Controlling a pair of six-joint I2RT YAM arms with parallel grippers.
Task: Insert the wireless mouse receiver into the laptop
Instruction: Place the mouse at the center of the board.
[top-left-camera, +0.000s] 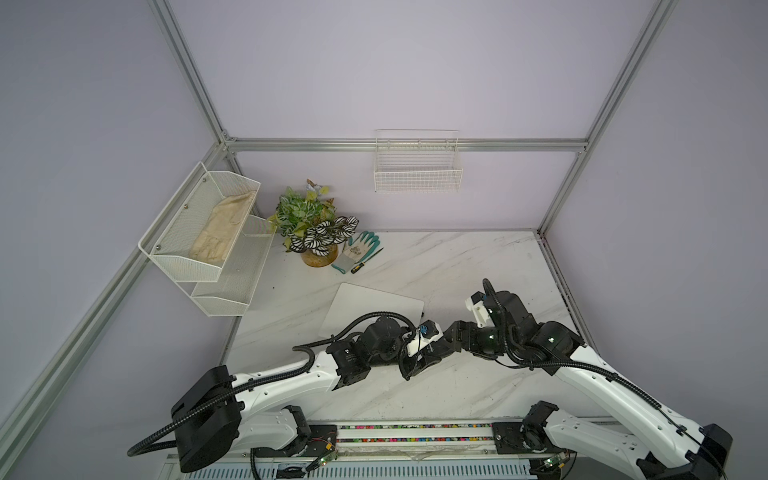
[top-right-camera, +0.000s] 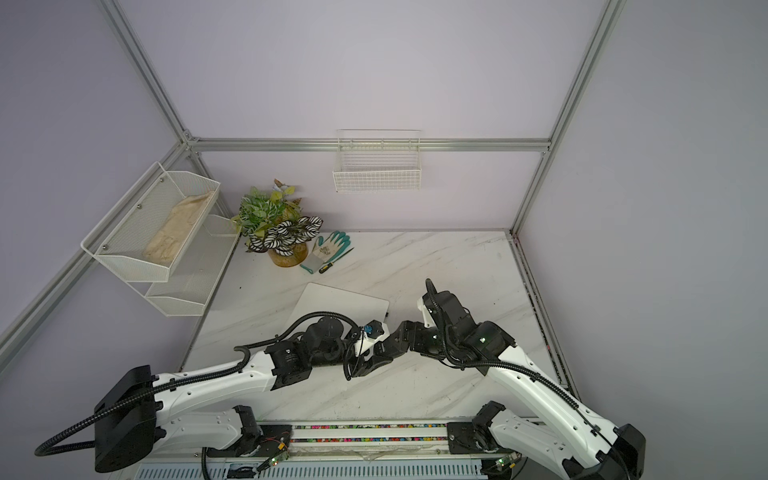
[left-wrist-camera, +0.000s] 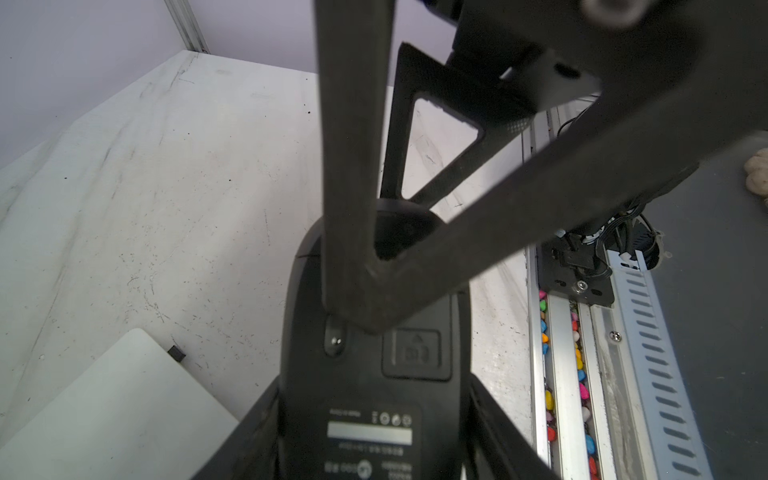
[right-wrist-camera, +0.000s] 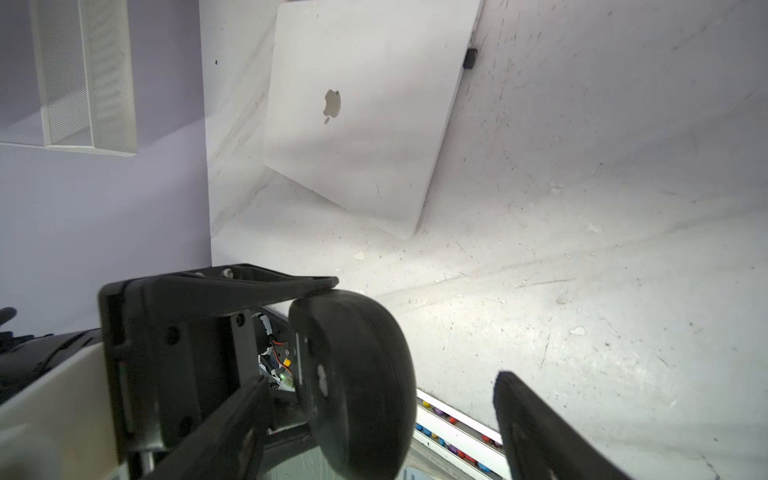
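The laptop lies shut on the marble table, a silver-white slab with a dark apple logo. The wireless mouse receiver, a tiny black stub, sits against the laptop's side edge near a corner. My left gripper is shut on a black mouse, whose underside faces the left wrist camera. My right gripper is open. Its fingers straddle the mouse without clamping it. In both top views the two grippers meet in front of the laptop.
A potted plant, a green-tipped glove and a screwdriver lie at the back left. A white mesh shelf hangs on the left wall, a wire basket on the back wall. A rail with coloured beads edges the front.
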